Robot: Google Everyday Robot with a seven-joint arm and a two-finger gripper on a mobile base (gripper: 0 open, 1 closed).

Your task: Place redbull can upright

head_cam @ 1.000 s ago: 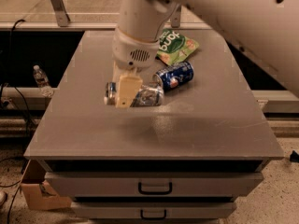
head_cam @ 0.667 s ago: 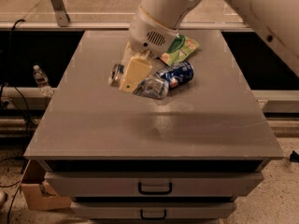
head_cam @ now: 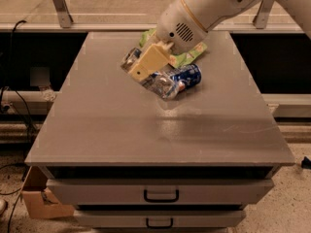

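Note:
My gripper (head_cam: 146,68) hangs over the back middle of the grey table (head_cam: 146,135), its cream-coloured finger (head_cam: 150,59) across the redbull can (head_cam: 164,85). The can is slim, silver and crinkled. It is held tilted, one end up to the left and the other down to the right, just above the tabletop. The gripper is shut on it. The white arm reaches in from the upper right.
A shorter dark-blue can (head_cam: 189,75) lies on its side right beside the held can. A green snack bag (head_cam: 190,57) lies behind it, partly under the arm. Drawers (head_cam: 160,194) sit below the tabletop. A cardboard box (head_cam: 41,200) stands on the floor at the left.
The gripper has moved up and toward the back right with the can in it, and the can has turned from lying nearly flat to a steeper tilt.

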